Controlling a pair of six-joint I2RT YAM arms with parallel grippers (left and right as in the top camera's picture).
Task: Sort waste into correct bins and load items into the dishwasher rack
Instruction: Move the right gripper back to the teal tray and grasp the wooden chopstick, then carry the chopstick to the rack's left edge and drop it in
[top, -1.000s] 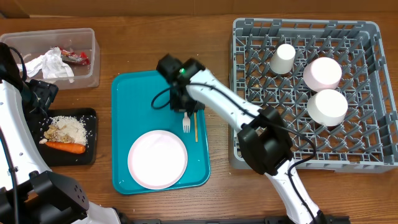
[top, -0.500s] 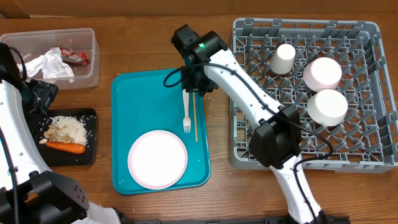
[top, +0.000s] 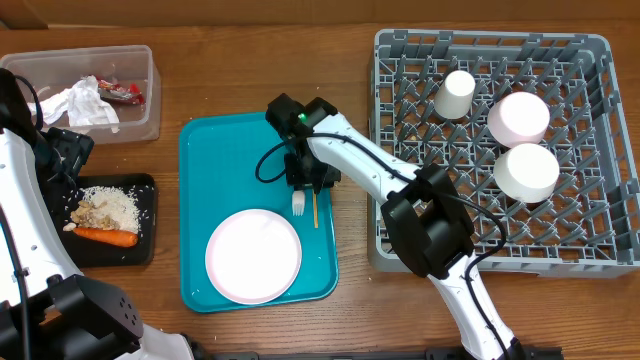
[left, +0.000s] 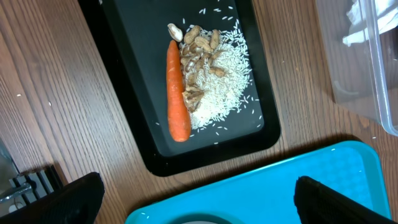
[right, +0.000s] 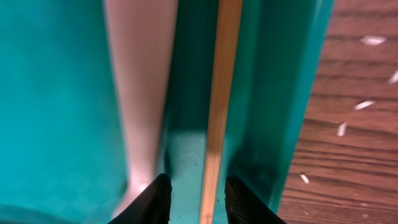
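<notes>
My right gripper (right: 198, 202) hangs low over the teal tray (top: 215, 170), open by a narrow gap. The thin wooden stick (right: 217, 112) runs between its fingertips (right: 157, 200) with space on both sides. The white fork (right: 140, 93) lies just outside the left finger; its tines (top: 298, 205) show in the overhead view beside the stick (top: 315, 208). The white-pink plate (top: 253, 256) sits on the tray's near part. The cup (top: 458, 94) and two bowls (top: 518, 118) (top: 527, 172) stand in the grey rack (top: 500, 250). My left gripper (left: 205, 208) is wide open and empty, high over the black tray (left: 137, 124).
The clear tub (top: 140, 120) at the back left holds the napkin (top: 80, 103) and the red wrapper (top: 125, 92). The black tray (top: 147, 215) holds rice (top: 115, 205) and the carrot (top: 105, 236). Rice grains lie scattered on the wood (right: 367, 106) right of the teal tray.
My right gripper went up to the teal tray's far edge, then came back down over the fork handle and the stick. The left arm has not moved.
</notes>
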